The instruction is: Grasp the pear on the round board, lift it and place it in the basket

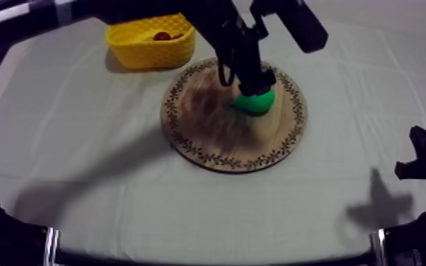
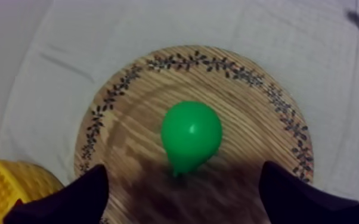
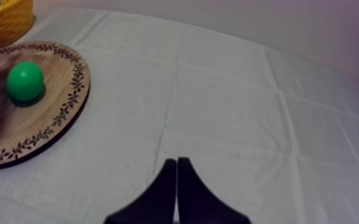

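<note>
Yellow basket [image 1: 148, 53]: far left.
Wooden board [image 1: 209, 134]: centre, pear [image 1: 254, 102] lying on it.
Left pincer [image 2: 185, 179]: fingers apart, poised over pear. Closing off-centre could squirt the round pear sideways.
Right pincer [image 3: 176, 164]: fingers together, idle over worktop [image 3: 247, 119].

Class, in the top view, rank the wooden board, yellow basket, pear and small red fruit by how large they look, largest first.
1. wooden board
2. yellow basket
3. pear
4. small red fruit, half hidden inside the basket, so this last place is likely rather than certain
</note>
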`<state>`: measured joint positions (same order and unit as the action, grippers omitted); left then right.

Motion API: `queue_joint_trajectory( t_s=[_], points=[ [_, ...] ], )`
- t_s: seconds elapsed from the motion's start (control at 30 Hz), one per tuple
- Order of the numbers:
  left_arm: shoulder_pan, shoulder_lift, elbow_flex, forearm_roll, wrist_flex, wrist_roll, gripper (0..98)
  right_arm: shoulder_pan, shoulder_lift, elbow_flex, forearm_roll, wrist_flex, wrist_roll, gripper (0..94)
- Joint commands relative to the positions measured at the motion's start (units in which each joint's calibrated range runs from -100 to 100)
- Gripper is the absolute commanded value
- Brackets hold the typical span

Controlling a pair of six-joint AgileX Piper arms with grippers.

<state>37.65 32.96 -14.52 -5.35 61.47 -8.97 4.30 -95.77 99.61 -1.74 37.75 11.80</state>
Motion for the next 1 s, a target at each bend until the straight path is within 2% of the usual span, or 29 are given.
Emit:
queue_joint_trajectory(
  t_s=[0.0, 0.5, 0.7, 0.87, 0.97],
  points=[
    [0.0, 2.4, -0.6, 0.01, -0.3, 0.0, 93.6, 0.0, 0.0, 0.1, 0.0, 0.0, 0.0, 0.5],
    [-0.2, 16.3, -10.0, -1.40, -1.8, 0.5, 85.5, 0.0, 0.0, 0.1, 0.0, 0.0, 0.0, 0.5],
    [0.1, 19.3, -11.9, -1.78, -1.6, 0.5, 79.4, 0.0, 0.0, 0.1, 0.0, 0.0, 0.0, 0.5],
    [0.3, 20.5, -13.2, -1.99, -1.3, 0.8, 71.1, 0.0, 0.0, 0.1, 0.0, 0.0, 0.0, 0.5],
    [0.4, 20.9, -13.7, -2.13, -1.5, 0.8, 59.4, 0.0, 0.0, 0.1, 0.0, 0.0, 0.0, 0.5]
  ],
)
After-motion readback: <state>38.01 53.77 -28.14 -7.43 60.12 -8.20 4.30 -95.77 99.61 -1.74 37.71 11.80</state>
